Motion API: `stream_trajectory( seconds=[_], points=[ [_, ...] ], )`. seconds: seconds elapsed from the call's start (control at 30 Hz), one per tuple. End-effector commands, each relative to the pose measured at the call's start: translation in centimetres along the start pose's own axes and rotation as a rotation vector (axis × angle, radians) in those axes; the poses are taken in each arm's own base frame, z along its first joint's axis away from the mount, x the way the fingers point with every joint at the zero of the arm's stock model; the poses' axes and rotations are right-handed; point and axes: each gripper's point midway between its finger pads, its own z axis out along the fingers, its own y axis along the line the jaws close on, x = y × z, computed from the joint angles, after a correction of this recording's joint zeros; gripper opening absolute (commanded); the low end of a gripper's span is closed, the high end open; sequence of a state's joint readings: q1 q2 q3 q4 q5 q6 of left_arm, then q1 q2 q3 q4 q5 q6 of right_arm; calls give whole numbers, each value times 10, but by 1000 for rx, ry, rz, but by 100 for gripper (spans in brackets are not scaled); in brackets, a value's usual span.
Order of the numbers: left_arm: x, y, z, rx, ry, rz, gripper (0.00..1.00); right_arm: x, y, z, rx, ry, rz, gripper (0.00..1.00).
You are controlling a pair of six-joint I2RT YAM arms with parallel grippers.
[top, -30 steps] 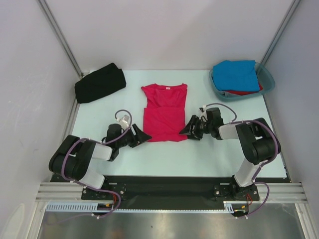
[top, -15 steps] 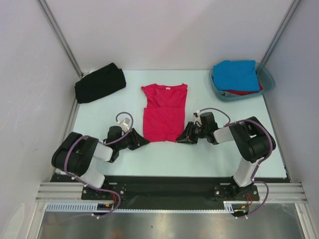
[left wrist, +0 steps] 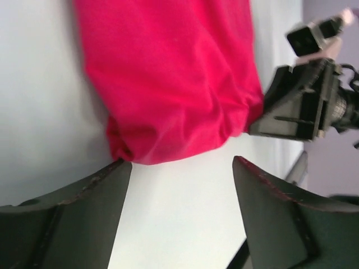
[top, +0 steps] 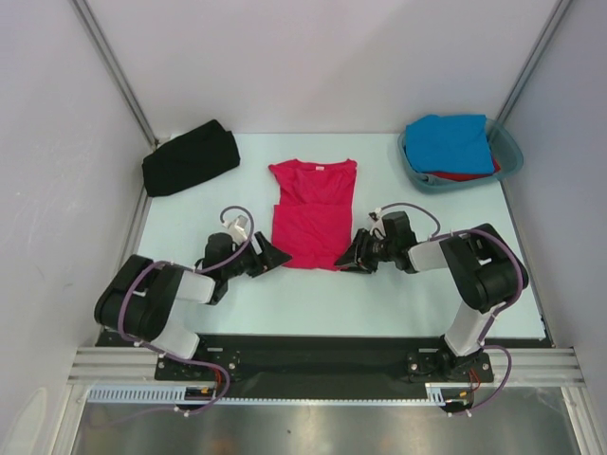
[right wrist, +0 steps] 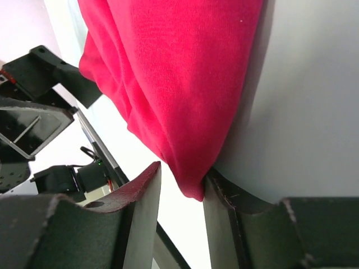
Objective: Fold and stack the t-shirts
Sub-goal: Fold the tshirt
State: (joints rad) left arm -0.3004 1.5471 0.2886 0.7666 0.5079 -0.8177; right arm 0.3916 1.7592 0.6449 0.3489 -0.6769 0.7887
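The crimson-pink t-shirt lies flat mid-table, sleeves folded in, white neck label at the far end. My left gripper sits at its near left corner; in the left wrist view the shirt ends just ahead of my open left gripper, one fingertip touching the hem. My right gripper is at the near right corner. In its wrist view the shirt's corner hangs between the parted jaws of the right gripper, against one finger only. A folded black t-shirt lies far left.
A teal plastic tub stands at the far right, with a bright blue t-shirt on top of a red one. White walls close in the table on three sides. The arms' bases stand on the near rail.
Both grippers narrowed, and the left then widened again. My right gripper slid left along the hem, and the shirt's near right corner is pushed inward. The left gripper dipped toward me and came back.
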Motion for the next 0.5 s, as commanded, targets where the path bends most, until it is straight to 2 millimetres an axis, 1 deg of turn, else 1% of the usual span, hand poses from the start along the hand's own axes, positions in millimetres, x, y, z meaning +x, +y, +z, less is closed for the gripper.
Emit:
stream_trajectory(
  seconds=[0.0, 0.03, 0.07, 0.13, 0.17, 0.23, 0.27, 0.33, 0.37, 0.4, 0.43, 0.47],
  points=[
    [25, 68, -23, -343, 50, -8, 84, -4, -17, -3, 85, -19, -11, 41],
    [20, 70, -27, -369, 39, 20, 86, -5, -16, -3, 85, -19, -12, 41],
    [19, 73, -34, -411, 32, 26, 86, -6, -16, -4, 87, -23, -15, 41],
    [12, 74, -40, -447, 12, 49, 88, -7, -15, -4, 89, -26, -17, 41],
    [10, 71, -44, -450, 5, 50, 89, -8, -15, -5, 88, -29, -15, 41],
    [10, 68, -45, -445, 1, 39, 90, -9, -14, -5, 89, -27, -21, 41],
    [10, 72, -46, -463, -3, 36, 90, -10, -14, -6, 91, -31, -23, 41],
    [11, 76, -43, -471, 8, 34, 91, -9, -12, -6, 88, -29, -26, 41],
    [9, 75, -39, -461, 6, 38, 91, -9, -12, -6, 87, -28, -24, 41],
    [15, 76, -34, -449, 39, 20, 91, -10, -12, -6, 87, -30, -26, 41],
    [17, 76, -30, -438, 48, 8, 90, -10, -12, -6, 87, -28, -26, 41],
    [14, 69, -24, -393, 45, 9, 89, -10, -12, -6, 88, -29, -28, 41]
  ],
)
